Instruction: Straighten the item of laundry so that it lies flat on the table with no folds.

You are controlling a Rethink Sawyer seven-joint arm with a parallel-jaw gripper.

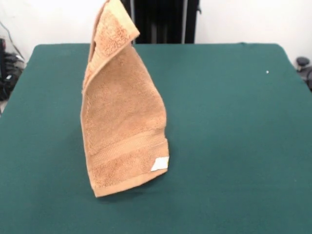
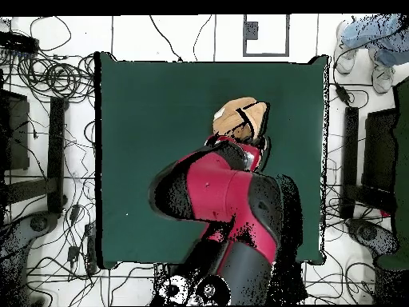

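Note:
The tan-orange towel hangs upright in a tall, narrow drape, held up by its top corner at the picture's top edge. Its upper part is folded over on itself. Its bottom hem with the border band touches the green table, and the white tag shows at the lower right corner. In the overhead view the towel shows as a small bunch just beyond the end of the red and black arm. The gripper sits under the arm's wrist, shut on the towel's top; its fingers are hidden.
The robot's black pedestal stands behind the table's far edge. Cables and stands lie on the floor beside the table. A person's legs and shoes show at the overhead view's top right corner.

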